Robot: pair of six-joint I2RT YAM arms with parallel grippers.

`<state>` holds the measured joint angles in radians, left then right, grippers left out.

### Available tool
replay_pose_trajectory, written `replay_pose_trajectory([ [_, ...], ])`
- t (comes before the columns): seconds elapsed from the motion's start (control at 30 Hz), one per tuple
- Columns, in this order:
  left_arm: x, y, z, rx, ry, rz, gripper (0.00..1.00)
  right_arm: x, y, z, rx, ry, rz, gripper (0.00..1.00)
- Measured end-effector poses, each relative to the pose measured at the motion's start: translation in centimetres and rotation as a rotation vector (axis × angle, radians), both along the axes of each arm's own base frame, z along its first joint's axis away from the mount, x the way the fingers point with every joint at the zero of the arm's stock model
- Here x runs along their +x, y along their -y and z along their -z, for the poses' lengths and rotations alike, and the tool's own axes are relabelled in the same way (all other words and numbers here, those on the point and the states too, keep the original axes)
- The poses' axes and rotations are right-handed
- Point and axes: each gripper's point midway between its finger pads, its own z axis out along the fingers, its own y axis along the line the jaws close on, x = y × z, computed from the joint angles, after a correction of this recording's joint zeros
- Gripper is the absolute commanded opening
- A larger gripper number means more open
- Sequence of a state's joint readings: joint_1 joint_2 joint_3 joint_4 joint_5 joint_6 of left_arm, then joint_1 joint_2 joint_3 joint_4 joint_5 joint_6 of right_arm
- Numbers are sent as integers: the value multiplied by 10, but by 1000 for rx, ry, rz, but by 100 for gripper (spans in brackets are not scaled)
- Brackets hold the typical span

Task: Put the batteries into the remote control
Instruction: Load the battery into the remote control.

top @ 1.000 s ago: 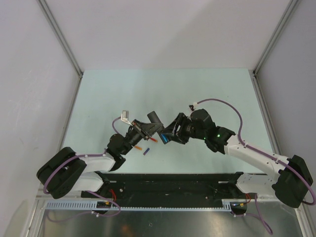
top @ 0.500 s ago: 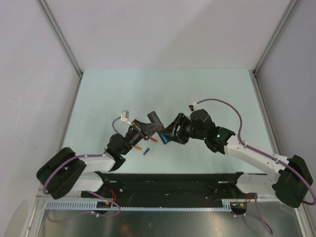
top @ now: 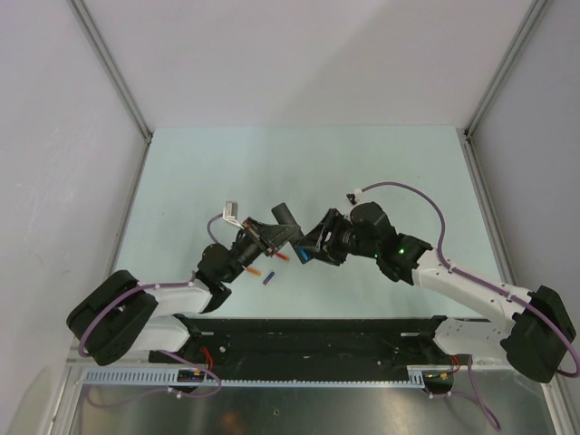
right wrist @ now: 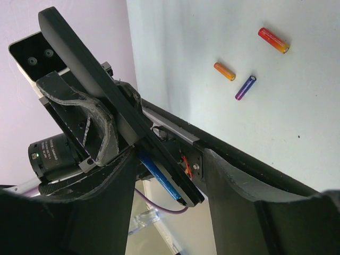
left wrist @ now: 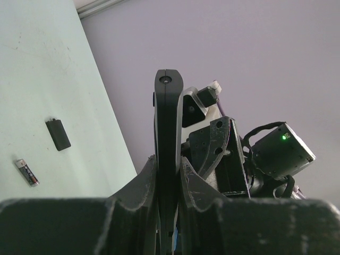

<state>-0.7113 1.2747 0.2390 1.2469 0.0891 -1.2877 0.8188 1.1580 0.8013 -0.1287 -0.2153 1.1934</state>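
the left gripper [left wrist: 168, 166] is clamped tight on the remote control [left wrist: 168, 114], its two fingers pinching the slim black bar by its flat faces near the middle. the rest of the bar sticks out on both sides of the fingers, lifted off the tabletop [top: 381, 163]. in the left wrist view the remote shows edge-on and upright between the pads.

the right gripper [right wrist: 169, 159] faces it from the other side, above the middle of the tabletop. its fingers stand well apart and straddle the lower stretch of the remote. a blue battery [right wrist: 159, 177] lies between those fingers, lengthwise along the remote and touching it. i cannot tell whether the right pads press on this battery or merely flank it. in the top view the blue shows at the tip of the right gripper, just beside the left one.

three more batteries lie loose on the tabletop toward its near edge, a little left of the middle. they are a red battery [right wrist: 273, 40], an orange battery [right wrist: 224, 71] and a purple battery [right wrist: 245, 87]. the orange and purple ones lie near each other, the red one a bit apart, and none of them touch.

the left wrist view also shows a small flat black piece [left wrist: 58, 134] lying on the tabletop. a dark battery [left wrist: 26, 172] lies near it, not touching it.
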Motion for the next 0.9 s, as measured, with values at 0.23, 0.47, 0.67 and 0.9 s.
replay_pose_trajectory([
  [0.23, 1, 1, 1, -7, -24, 5, 0, -1, -1, -1, 13, 9, -2, 48],
  [0.47, 3, 0, -3, -26, -30, -1, 0, -3, 1, -2, 19, 16, -5, 70],
  [0.67, 5, -3, -11, -50, -7, -15, 0, -8, 5, 2, 11, 7, -13, 85],
  [0.9, 6, -5, -16, -70, 2, -25, 0, -15, 13, -3, -6, 37, -38, 80],
])
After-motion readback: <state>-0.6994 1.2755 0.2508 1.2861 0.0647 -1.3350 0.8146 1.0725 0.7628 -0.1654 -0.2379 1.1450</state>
